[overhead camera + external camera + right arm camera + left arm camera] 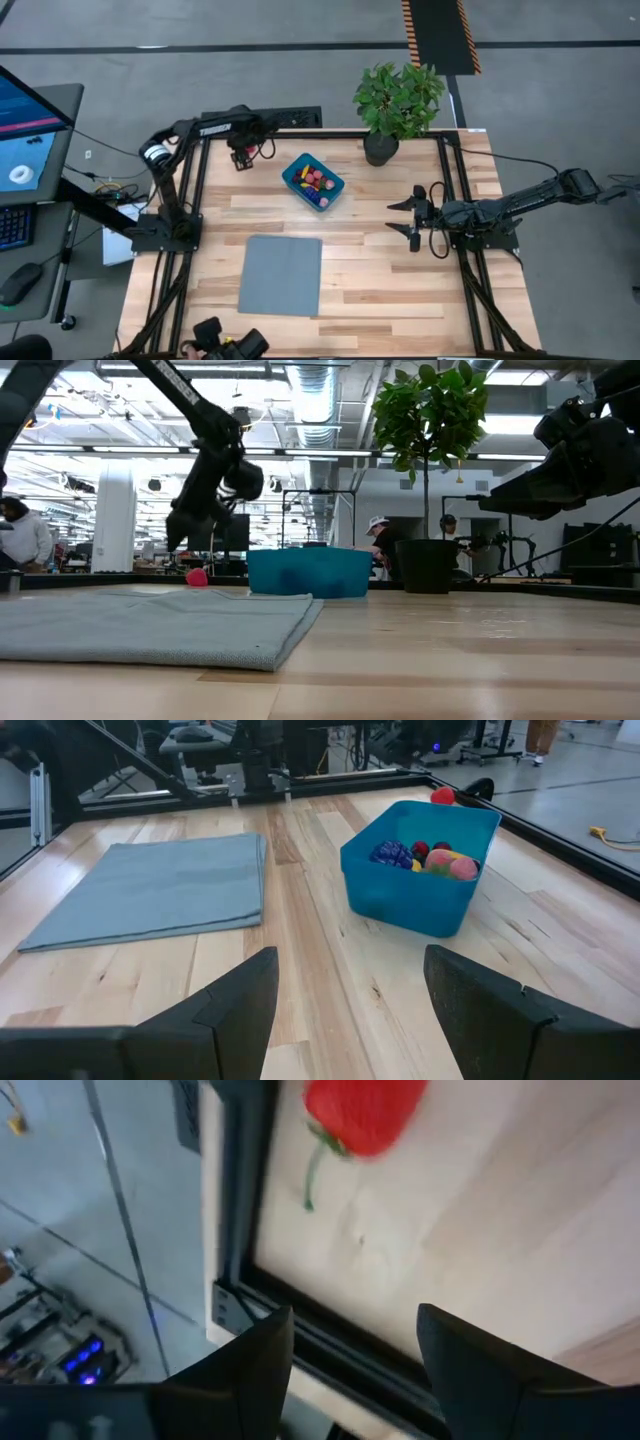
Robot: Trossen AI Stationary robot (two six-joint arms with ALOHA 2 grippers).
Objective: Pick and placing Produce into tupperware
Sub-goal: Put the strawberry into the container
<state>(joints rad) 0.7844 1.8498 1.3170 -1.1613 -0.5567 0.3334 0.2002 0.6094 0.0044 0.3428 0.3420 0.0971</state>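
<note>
From above, the teal tupperware [313,182] sits askew on the wooden tabletop [380,290] toward its far edge, already holding red, pink, yellow and purple toy produce [317,181]. The left gripper [240,160] hangs near the far left corner, apart from the container, while the right gripper [414,219] waits by the right edge, fingers spread and pointing inward. A grey cloth [281,274] lies between the container and the near edge; a potted plant [396,104] stands at the far edge.

At table height, the left gripper [183,538] hovers just above and beside a small red toy piece [197,576] lying on the wood, left of the tupperware [309,572] and short of touching it.

The left wrist camera shows that gripper's fingers [250,1370] apart and empty, with a red strawberry-like toy [362,1112] and its green stem lying ahead of them by the tabletop's black edge rail [262,1270].

The right wrist camera shows its own fingers [240,995] wide apart, holding nothing, the filled tupperware [418,870] well ahead of them and the cloth [150,888] beside it.
</note>
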